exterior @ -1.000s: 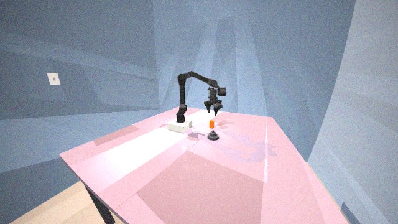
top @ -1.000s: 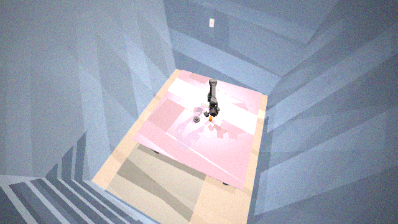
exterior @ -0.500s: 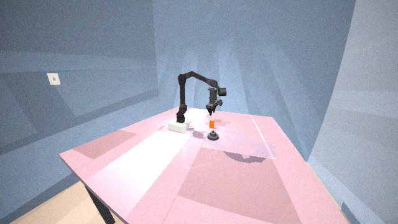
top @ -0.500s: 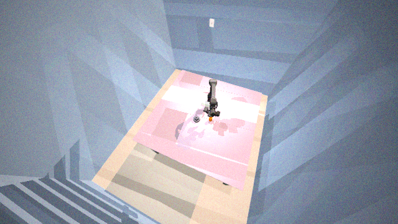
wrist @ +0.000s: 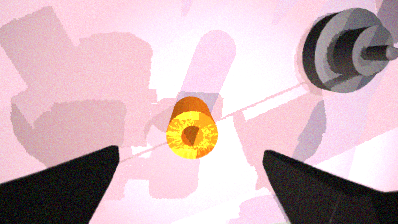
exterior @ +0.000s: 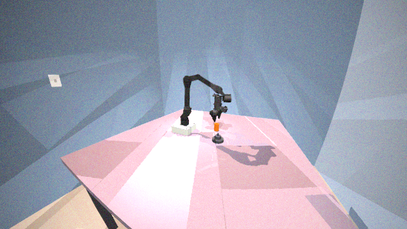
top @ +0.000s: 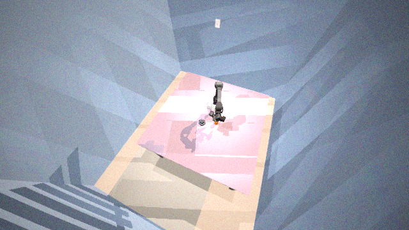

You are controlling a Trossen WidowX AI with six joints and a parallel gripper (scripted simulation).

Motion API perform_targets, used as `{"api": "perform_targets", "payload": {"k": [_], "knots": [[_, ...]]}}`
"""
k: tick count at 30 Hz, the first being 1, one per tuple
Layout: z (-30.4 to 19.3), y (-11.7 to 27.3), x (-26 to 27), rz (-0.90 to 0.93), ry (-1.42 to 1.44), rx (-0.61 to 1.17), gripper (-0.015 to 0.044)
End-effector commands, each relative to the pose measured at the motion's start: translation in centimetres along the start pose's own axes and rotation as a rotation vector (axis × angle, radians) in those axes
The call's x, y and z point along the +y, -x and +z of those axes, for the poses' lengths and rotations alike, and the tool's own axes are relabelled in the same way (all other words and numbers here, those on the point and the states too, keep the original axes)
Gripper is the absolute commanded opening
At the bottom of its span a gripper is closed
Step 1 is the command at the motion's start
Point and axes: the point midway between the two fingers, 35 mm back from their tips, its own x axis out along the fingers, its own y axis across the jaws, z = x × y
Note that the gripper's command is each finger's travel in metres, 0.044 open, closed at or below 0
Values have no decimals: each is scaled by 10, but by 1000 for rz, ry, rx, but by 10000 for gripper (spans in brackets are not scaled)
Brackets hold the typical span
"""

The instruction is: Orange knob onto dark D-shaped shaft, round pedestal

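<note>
The orange knob (top: 216,122) (exterior: 216,127) (wrist: 192,112) stands upright on the table, its hole facing up. In the wrist view it lies between and a little beyond the two fingertips. My gripper (exterior: 216,119) (wrist: 191,151) points down above the knob, open and empty, with its fingers wide apart. The round dark pedestal (top: 202,122) (exterior: 217,140) (wrist: 320,55) stands apart from the knob, at the upper right of the wrist view. Its thin shaft (wrist: 377,52) sticks up bare from the stepped top. The shaft's flat side cannot be seen.
The pink table (top: 223,166) (exterior: 159,191) carries the arm's white base (exterior: 182,128), behind the pedestal in the exterior view. Arm shadows fall across the table around the knob and pedestal. No other loose objects show on the table.
</note>
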Motion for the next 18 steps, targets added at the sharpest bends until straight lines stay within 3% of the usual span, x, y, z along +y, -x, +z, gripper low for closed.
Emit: {"api": "perform_targets", "payload": {"k": [1, 18], "knots": [[0, -11, 0, -1, -5, -6, 440], [1, -36, 0, -1, -5, -6, 440]]}}
